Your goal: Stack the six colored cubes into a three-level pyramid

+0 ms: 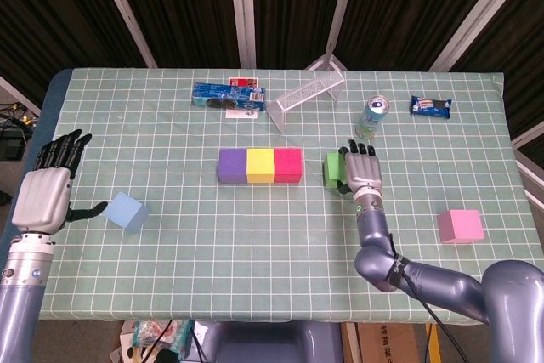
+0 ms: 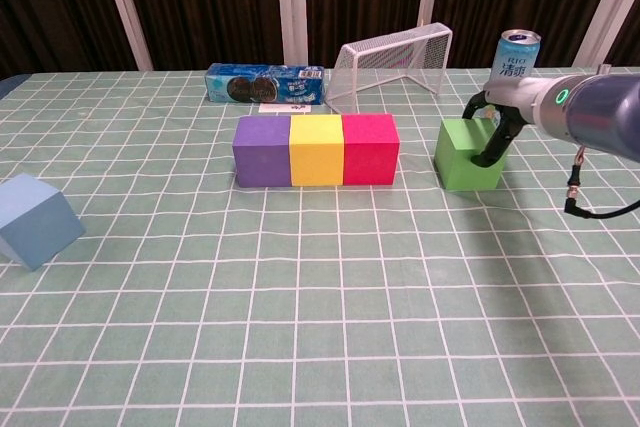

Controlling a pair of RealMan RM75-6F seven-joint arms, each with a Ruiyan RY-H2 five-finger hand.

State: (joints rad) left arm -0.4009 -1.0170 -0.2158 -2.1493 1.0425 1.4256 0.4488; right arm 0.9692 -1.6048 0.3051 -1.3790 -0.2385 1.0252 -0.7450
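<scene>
Right robot hand [image 1: 360, 169] clasps one green cube [image 2: 467, 153]; left robot hand [image 1: 47, 189] spread, holding nothing.

Right hand [image 1: 361, 169] has fingers curled; left hand [image 1: 47, 193] spread open.
</scene>
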